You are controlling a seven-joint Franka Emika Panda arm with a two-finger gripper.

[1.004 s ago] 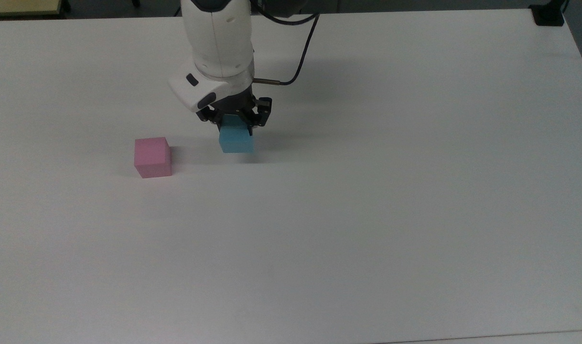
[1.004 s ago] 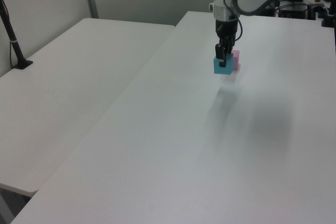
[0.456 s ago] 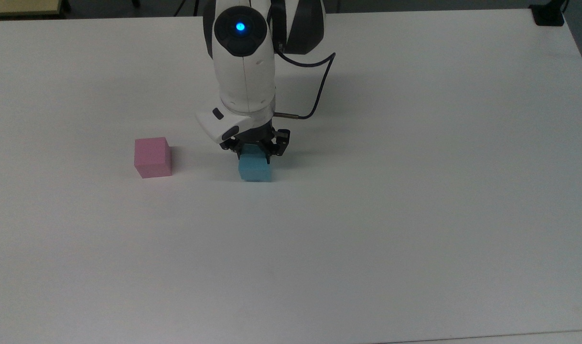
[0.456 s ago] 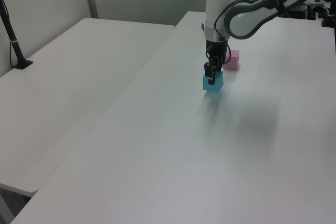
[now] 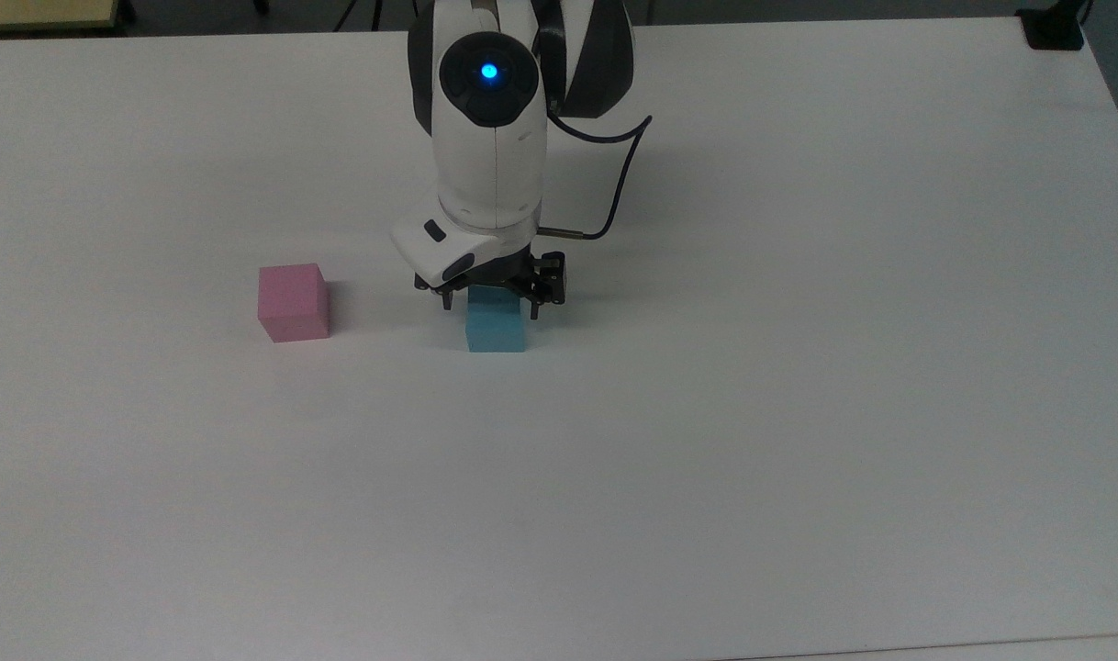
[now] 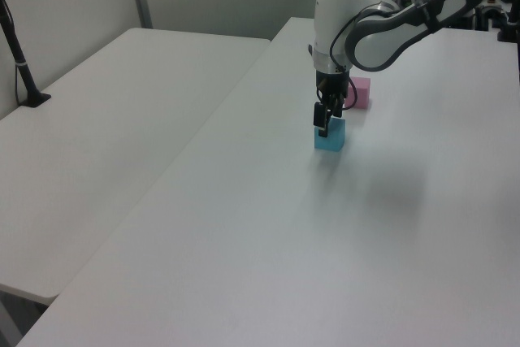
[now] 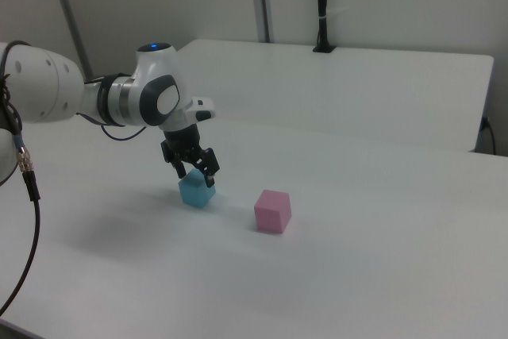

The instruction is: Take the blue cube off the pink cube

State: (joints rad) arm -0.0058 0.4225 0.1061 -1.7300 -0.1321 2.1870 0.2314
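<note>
Cyan against the white table (image 5: 798, 413), the blue cube (image 5: 496, 330) is set down well apart from the pink cube (image 5: 293, 303). The gripper (image 5: 493, 305) straddles its top with jaws released. If a finger drags while lifting, the cube could be tipped or shifted.

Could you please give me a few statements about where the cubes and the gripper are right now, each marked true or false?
1. The blue cube sits on the white table. True.
2. The blue cube is stacked on the pink cube. False: the two stand apart on the table.
3. The gripper is open, its fingers straddling the blue cube's top. True.
4. In the top view, the pink cube lies right of the blue cube. False: it lies to the left.
</note>
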